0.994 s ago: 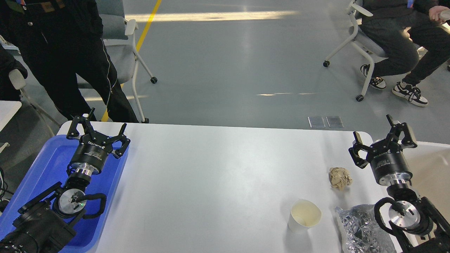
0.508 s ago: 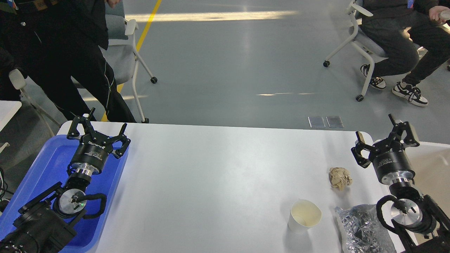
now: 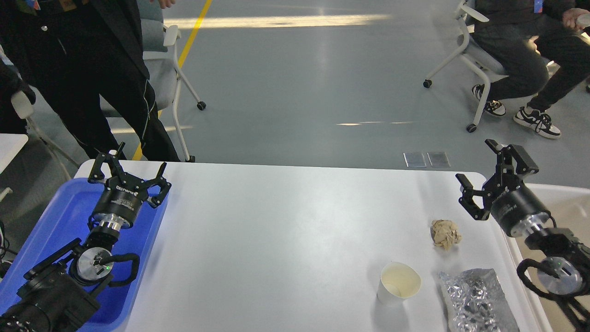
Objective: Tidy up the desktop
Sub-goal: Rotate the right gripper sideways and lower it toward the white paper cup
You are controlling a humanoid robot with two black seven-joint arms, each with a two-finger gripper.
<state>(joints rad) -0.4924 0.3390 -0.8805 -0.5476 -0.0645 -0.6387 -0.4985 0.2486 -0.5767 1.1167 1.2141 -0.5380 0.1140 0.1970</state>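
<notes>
The white desktop [image 3: 276, 240] fills the lower view. On its right part lie a crumpled tan paper ball [image 3: 445, 234], a white paper cup [image 3: 399, 283] standing upright, and a crinkled silver foil bag [image 3: 477, 302]. My right gripper [image 3: 484, 177] is open and empty, raised above the desktop's far right corner, beyond and to the right of the paper ball. My left gripper [image 3: 128, 173] is open and empty above the far end of the blue tray [image 3: 50, 230].
A cream-white bin [image 3: 560, 203] stands off the desktop's right edge, partly behind my right arm. A person in black [image 3: 92, 74] stands by a chair beyond the far left corner. A seated person [image 3: 521, 50] is at the far right.
My right arm has swung right and lifted, uncovering the whole foil bag; its gripper rose and tilted. The left arm has not moved. The standing person shifted a little.
</notes>
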